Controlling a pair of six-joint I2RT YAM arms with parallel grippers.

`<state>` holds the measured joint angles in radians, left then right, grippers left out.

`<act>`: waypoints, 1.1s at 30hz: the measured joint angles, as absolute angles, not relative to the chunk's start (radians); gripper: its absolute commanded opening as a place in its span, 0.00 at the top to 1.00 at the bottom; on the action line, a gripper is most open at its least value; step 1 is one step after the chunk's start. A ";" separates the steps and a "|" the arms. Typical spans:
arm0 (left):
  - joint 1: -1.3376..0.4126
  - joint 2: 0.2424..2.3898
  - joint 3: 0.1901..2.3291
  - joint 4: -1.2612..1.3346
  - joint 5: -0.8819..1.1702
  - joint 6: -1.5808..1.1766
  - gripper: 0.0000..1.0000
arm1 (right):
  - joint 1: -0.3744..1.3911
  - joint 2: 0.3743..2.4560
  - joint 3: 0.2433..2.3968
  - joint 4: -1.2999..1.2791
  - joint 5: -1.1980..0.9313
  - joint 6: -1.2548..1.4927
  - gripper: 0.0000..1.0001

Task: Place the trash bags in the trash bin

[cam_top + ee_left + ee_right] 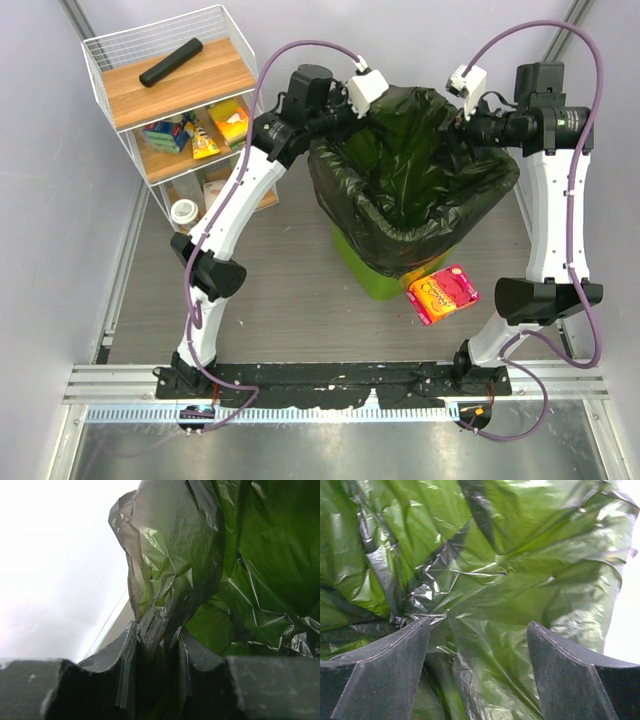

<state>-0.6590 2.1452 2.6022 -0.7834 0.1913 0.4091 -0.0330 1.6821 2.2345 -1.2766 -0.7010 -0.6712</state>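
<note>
Bag (420,190) sits in bin (372,272), mouth up and spread wide. Its rim overhangs the bin, so only the bin's near lower wall shows under the film. The bin stands on the surface (290,300) between the two arms.

Left claw (156,632): closed on a bunched fold of the bag's rim. The fold rises straight up from between the fingers (115,680). The rest of the film billows to the right of the claw, with a green tint showing through.
Judgement: the pinch holds this side of the mouth up so it does not slump into the bin while the rim is worked outward.

Right claw (479,625): open, jaws wide, nothing clamped. Film lies straight ahead of it and across the gap. Cannot tell whether it touches the pads.
Judgement: it is posted at the opposite rim to take a matching hold, so the mouth can be stretched from both sides.

Step in hand, as I read it: seating the bag as a liner, with the rim to go over the bin's lip. Well along, since the bag body is already inside.

Risk: the film is thin and may tear or slip from a narrow pinch.

Packet (443,293) lies on the surface beside the bin, on the base side of the right claw. Not involved.
</note>
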 measured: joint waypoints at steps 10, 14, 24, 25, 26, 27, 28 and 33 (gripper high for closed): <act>-0.687 2.127 2.602 -0.830 0.105 0.384 1.00 | 0.072 1.702 2.281 -1.354 -0.737 -0.860 0.20; -0.692 2.115 2.601 -0.857 0.078 0.365 1.00 | 0.119 1.719 2.299 -1.350 -0.728 -0.920 0.21; -0.699 2.065 2.546 -0.879 0.003 0.335 1.00 | 0.216 1.712 2.115 -1.360 -0.616 -1.039 0.22; -0.699 2.065 2.546 -0.878 -0.001 0.335 1.00 | 0.221 1.710 2.104 -1.361 -0.602 -1.042 0.22; -0.699 2.065 2.546 -0.878 -0.007 0.332 1.00 | 0.227 1.706 2.094 -1.361 -0.587 -1.045 0.22; -0.699 2.065 2.546 -0.877 -0.011 0.330 1.00 | 0.234 1.701 2.084 -1.361 -0.567 -1.045 0.22; -0.700 2.065 2.545 -0.876 -0.016 0.328 1.00 | 0.241 1.693 2.073 -1.360 -0.547 -1.041 0.23; -0.701 2.065 2.541 -0.871 -0.034 0.325 1.00 | 0.293 1.649 2.014 -1.359 -0.443 -1.018 0.23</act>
<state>-0.7010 2.0651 2.5412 -0.8707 -0.0338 0.3248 0.2928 1.6489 2.0140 -1.3594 -0.4435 -1.0176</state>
